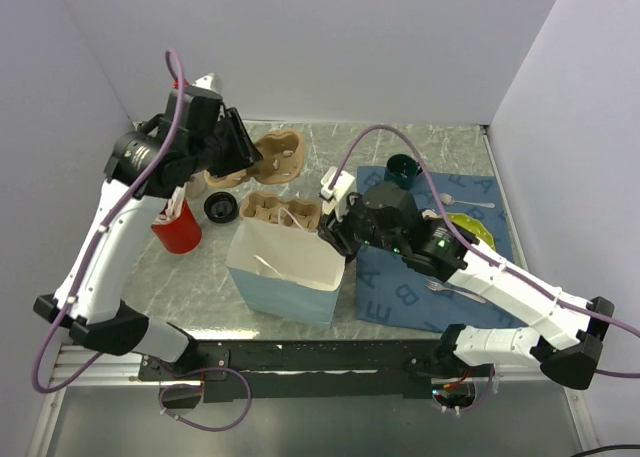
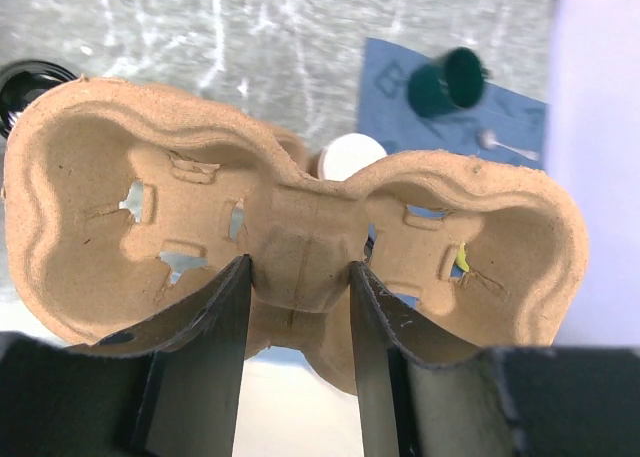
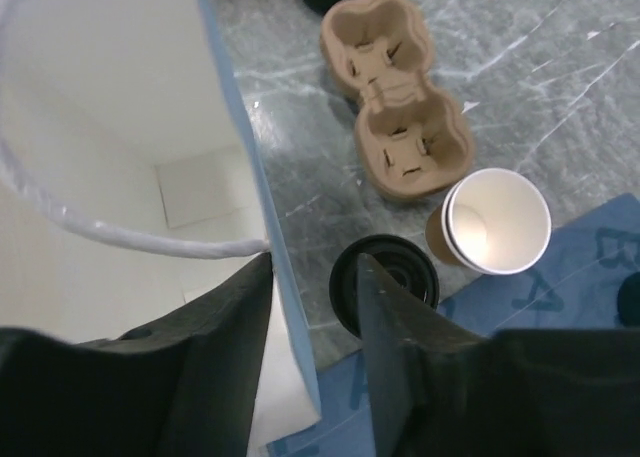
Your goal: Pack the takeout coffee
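Marbled tabletop, right hand spread over bag edge, paper cup just beyond, left hand pinching carrier.

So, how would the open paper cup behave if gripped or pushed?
The paper cup looks empty, so probably light and easy to tip. Its black lid lies beside it, so the open rim may squash when squeezed.

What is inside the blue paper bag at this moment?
Only white walls, a bare floor and the white handle cord show inside the bag. The near corner is covered by the right gripper.
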